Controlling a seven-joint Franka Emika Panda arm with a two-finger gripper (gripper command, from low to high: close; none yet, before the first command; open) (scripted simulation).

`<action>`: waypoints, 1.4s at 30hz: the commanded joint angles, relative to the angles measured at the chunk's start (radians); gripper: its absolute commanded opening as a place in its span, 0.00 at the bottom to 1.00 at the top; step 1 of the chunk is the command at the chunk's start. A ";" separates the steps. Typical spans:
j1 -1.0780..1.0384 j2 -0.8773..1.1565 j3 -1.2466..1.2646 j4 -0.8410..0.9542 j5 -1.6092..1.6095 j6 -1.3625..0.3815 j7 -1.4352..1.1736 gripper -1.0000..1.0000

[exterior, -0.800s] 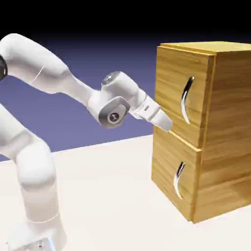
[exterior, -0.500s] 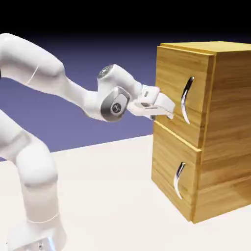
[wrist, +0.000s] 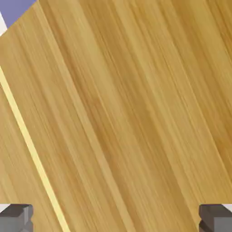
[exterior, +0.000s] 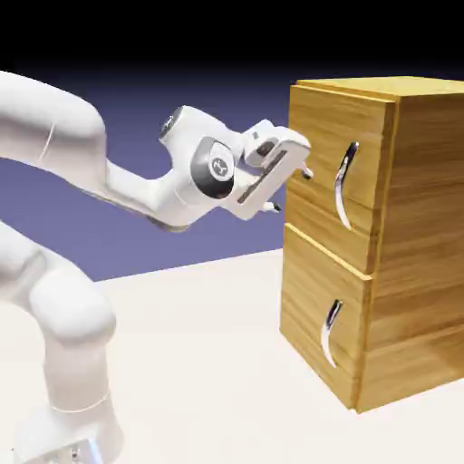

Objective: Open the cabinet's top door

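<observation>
The cabinet (exterior: 408, 227) is a tall light-brown wood-grain box at the exterior view's right. Its top door (exterior: 317, 154) is the upper front panel, shut, with a long curved silver handle (exterior: 343, 186). My gripper (exterior: 288, 188) is open just in front of the top door's left part, left of the handle and touching nothing. The hand is rolled, so one finger sits above the other. In the hand view, wood grain (wrist: 136, 104) fills the picture, and the two grey fingertips (wrist: 16, 218) show far apart at the bottom corners with nothing between them.
The lower panel (exterior: 313, 308) with a shorter silver handle (exterior: 330, 333) sits below the top door. A pale seam (wrist: 31, 149) runs slantwise across the hand view. The white table (exterior: 208, 362) spreads in front of the cabinet, and the arm's base stands at lower left.
The hand has risen and rolled, turning its fingers from a lower, flatter stance to a steep slant. It now sits higher against the top door, still left of the handle.
</observation>
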 commanded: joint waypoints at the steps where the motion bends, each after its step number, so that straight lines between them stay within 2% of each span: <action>1: 0.011 -0.007 -0.014 0.004 -0.044 -0.002 -0.015 0.50; 42: 0.447 -0.291 -0.560 0.149 -1.767 -0.099 -0.602 0.50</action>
